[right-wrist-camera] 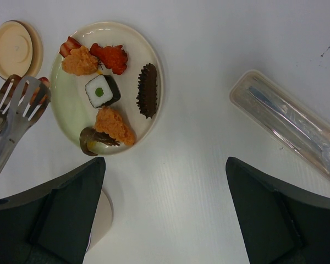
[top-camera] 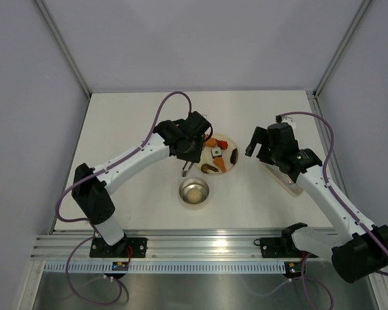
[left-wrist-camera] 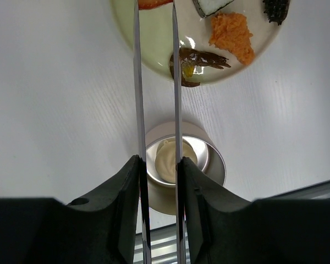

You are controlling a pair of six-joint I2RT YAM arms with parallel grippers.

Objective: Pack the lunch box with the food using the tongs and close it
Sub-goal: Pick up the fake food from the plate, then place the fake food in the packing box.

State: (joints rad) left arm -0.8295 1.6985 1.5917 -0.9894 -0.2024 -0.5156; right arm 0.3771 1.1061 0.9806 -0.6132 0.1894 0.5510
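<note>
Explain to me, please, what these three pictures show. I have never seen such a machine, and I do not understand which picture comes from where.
These are two robot arms on a white table. One picture looks down from above. Each of the others comes from a camera on a wrist, so dark fingers fill its bottom. The left gripper squeezes tongs near a steel box with a bun inside. The right gripper is open and holds nothing. On the table lie a plate of food, a wooden lid and a clear case.
</note>
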